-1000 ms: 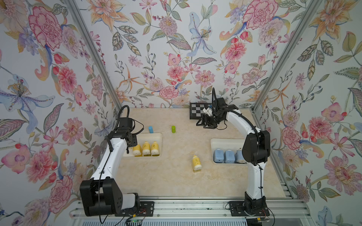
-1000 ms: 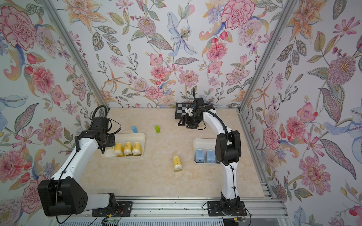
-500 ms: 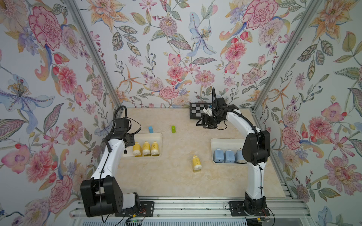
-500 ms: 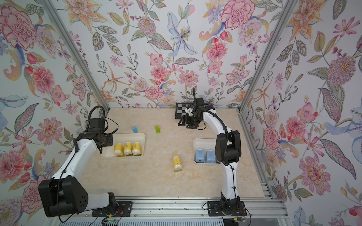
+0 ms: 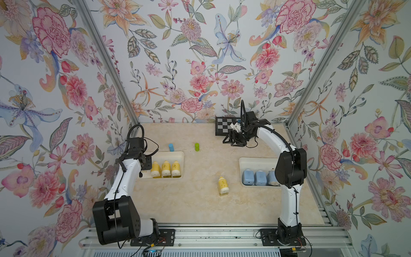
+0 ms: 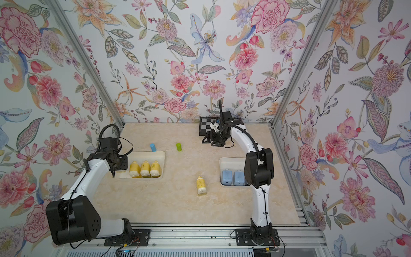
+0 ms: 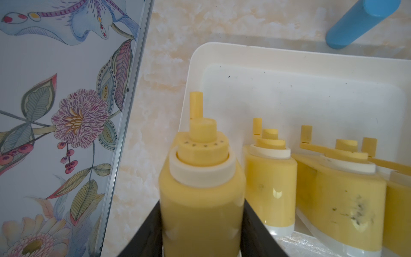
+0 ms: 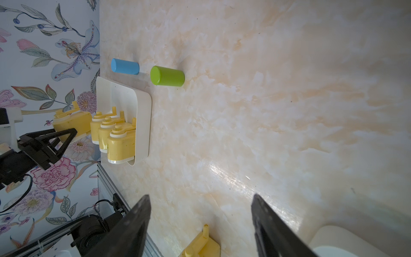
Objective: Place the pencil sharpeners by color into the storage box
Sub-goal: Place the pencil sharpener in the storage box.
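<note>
Shifted slightly outward beside box (image 7: 289, 57), gripping yellow sharpener (image 7: 200, 200) in left fingers (image 7: 144, 233) (right fingers (image 8: 133, 227) spread, empty). Not yet placed; loose yellow (image 5: 223, 185) next, on tabletop (image 5: 195, 204).

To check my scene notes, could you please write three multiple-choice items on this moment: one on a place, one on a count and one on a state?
1. Where is the loose yellow sharpener?
A) lying on the table, between the left tray and the right tray
B) inside the right tray
C) on the checkerboard

2. How many yellow sharpeners stand in the left tray?
A) two
B) three
C) five

3. What state is the left gripper in?
A) open and empty
B) shut on another yellow sharpener
C) shut on the blue cylinder

Answers:
1 A: both top views show it on bare table, apart from both trays.
2 B: three stand side by side in a row.
3 B: the left wrist view shows a finger against each side of it.
</note>
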`<state>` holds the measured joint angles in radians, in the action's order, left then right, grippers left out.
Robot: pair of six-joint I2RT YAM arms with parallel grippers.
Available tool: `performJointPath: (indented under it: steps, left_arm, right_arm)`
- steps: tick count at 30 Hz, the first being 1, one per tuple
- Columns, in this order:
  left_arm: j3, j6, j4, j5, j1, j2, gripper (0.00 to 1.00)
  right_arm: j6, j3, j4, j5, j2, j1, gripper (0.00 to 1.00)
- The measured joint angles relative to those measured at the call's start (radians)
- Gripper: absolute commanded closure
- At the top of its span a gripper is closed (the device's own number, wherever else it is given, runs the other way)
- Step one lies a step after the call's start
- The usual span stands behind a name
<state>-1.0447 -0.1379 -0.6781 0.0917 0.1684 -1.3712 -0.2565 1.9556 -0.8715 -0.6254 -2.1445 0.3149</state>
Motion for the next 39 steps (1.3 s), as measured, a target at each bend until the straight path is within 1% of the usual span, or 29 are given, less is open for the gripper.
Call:
performJointPath:
  steps: [13, 25, 34, 39]
  left_arm:
    - [0.023, 0.000, 0.005, -0.014, 0.006, -0.013, 0.59]
    - [0.032, 0.000, 0.025, -0.040, 0.022, -0.082, 0.59]
    - [0.038, 0.000, 0.029, -0.060, 0.023, -0.098, 0.59]
    - [0.038, 0.000, 0.029, -0.063, 0.034, -0.105, 0.57]
  right_arm:
    - [0.000, -0.003, 0.000, -0.001, 0.000, 0.004, 0.27]
    - [0.011, -0.026, -0.003, -0.004, 0.000, 0.006, 0.27]
    - [0.011, -0.026, -0.003, -0.008, 0.000, 0.006, 0.28]
    - [0.011, -0.026, -0.003, -0.007, 0.000, 0.006, 0.27]
